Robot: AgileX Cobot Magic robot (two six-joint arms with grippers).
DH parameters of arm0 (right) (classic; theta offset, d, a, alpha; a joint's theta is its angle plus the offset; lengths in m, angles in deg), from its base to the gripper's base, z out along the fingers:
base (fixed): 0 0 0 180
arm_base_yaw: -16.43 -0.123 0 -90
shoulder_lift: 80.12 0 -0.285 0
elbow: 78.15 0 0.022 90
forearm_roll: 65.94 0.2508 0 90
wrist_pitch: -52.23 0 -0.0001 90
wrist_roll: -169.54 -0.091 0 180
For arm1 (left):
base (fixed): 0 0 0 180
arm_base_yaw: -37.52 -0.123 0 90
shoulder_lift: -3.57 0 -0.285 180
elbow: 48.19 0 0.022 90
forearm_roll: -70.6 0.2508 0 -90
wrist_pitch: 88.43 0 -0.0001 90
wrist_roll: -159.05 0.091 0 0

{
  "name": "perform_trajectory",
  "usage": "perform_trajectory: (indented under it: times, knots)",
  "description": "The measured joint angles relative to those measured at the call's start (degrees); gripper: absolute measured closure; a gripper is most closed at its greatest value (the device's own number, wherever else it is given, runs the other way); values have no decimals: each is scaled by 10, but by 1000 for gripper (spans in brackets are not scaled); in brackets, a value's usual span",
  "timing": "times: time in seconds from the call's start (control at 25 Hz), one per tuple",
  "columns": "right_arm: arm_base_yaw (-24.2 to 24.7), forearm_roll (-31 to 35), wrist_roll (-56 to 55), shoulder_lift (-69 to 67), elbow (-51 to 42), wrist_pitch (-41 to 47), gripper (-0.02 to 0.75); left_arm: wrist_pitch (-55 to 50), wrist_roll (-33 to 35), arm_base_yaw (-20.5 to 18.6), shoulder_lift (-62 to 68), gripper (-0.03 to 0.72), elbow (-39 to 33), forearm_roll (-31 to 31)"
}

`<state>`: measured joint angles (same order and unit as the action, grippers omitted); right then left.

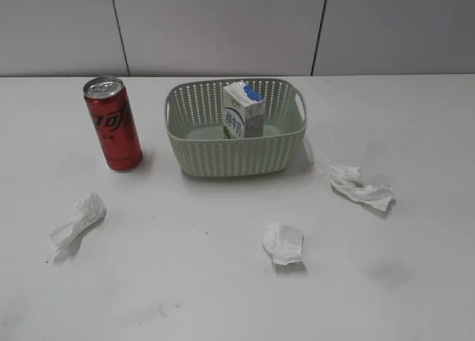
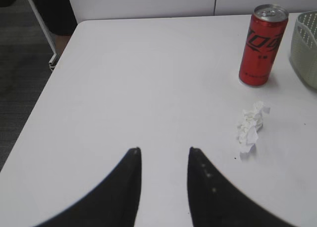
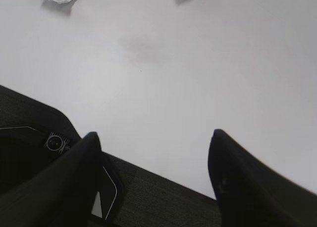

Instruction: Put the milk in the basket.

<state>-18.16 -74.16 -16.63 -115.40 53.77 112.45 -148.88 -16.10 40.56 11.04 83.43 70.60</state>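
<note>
1. Milk already upright inside the basket, toward its near wall, well away from both grippers, neither of which appears in the exterior view. Task goal apparently met.
2. Table: white and broad, stretching ahead of both grippers; its edge passes just under the right gripper's tips in the right wrist view.
3. Basket again: pale green, perforated, far ahead and to the right of the left gripper, only its corner showing at the frame edge of the left wrist view.
4. Red can: standing upright ahead and to the right of the left gripper, just left of the basket.
5. Left gripper: empty, jaws parted by a narrow gap, hovering over bare table.
6. Right gripper: empty, jaws spread wide, poised over the table edge.
7. Crumpled tissues: one just ahead-right of the left gripper, two more out in front of the right gripper.
8. Risks, judged from here: a careless left-arm sweep forward and rightward would knock the tall can over or nudge the basket; any bump to the basket could topple the narrow carton; a low pass could drag tissue along.
</note>
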Motion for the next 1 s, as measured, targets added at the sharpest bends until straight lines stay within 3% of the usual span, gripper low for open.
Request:
perform_trajectory:
  times: [0.2,0.72,1.0]
  knots:
    - [27,2,0,33,0,-1,303,0,0,0,0,450,0,0]
    - [316,2,0,221,0,-1,322,0,0,0,0,450,0,0]
    - [333,1,0,278,0,-1,324,0,0,0,0,450,0,0]
